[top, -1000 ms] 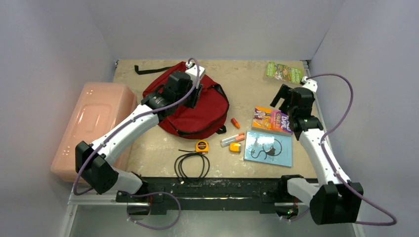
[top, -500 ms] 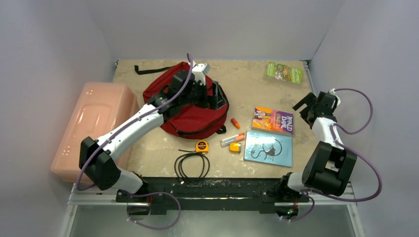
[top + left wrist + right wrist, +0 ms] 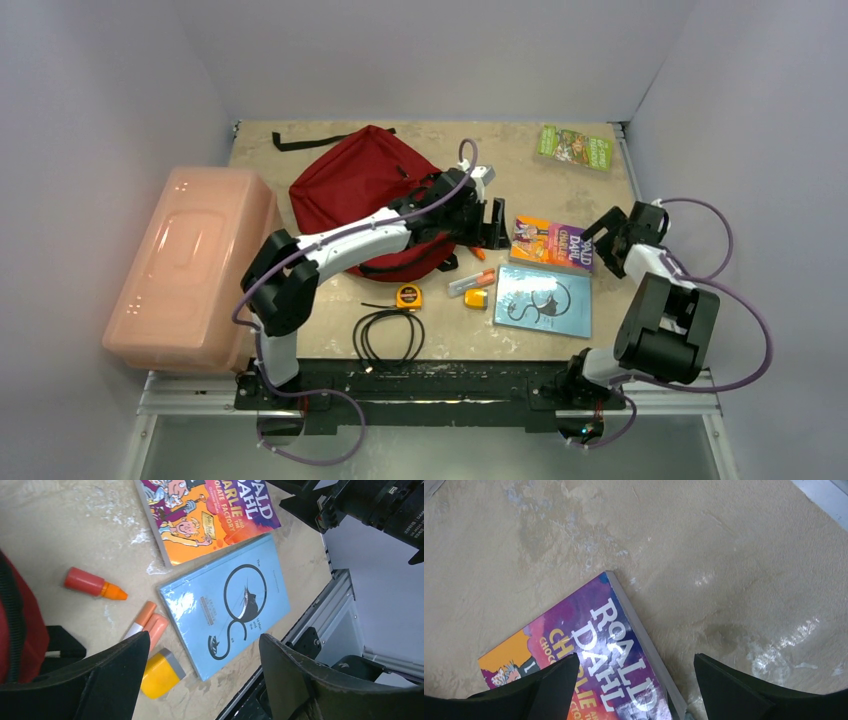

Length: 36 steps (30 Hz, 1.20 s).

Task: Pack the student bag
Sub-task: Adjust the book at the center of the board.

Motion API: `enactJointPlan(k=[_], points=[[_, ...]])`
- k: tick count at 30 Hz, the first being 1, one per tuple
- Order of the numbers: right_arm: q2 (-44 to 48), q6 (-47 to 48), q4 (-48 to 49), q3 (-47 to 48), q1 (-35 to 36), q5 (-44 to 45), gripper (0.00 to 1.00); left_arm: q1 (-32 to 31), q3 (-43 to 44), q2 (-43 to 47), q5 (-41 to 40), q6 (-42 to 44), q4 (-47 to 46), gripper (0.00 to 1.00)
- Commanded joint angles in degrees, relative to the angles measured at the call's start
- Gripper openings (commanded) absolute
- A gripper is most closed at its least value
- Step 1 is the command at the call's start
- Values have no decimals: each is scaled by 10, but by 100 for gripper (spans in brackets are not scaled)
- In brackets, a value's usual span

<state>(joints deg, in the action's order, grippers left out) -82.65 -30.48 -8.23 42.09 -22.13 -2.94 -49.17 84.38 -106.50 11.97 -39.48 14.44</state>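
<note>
Left arm has swung rightward off the student bag, bent at the elbow.

Your left arm stretches far out to the right across the middle, clearly bent at the elbow. Your left gripper tilts downward, jaws spread wide, gripping nothing. Your right arm is folded back close over its base. Your right gripper points left and down, jaws likewise apart and empty.
</note>
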Motion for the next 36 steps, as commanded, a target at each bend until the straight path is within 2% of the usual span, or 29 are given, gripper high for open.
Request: enactJointPlan(k=[1,2,4,8,14,17,24,36], points=[[56,-11,-4,-17,11,5,91,-25,50,-22,4,-3,4,79],[67,-14,-18,-23,11,7,96,-29,47,-26,2,0,7,79],[88,-20,-58,-29,11,16,99,-36,32,-28,-7,-2,8,79],[155,-28,-116,-39,11,46,99,-47,10,-35,-13,-15,3,78],[222,-60,-161,-60,11,46,99,-80,14,-52,-54,-50,36,78],[214,-104,-185,-74,11,55,99,-97,11,-60,-74,-81,46,77],[207,-110,-177,-107,10,31,98,-136,-2,-79,-109,-112,24,74],[150,-115,-119,-126,10,17,97,-139,13,-120,-132,-119,25,72]])
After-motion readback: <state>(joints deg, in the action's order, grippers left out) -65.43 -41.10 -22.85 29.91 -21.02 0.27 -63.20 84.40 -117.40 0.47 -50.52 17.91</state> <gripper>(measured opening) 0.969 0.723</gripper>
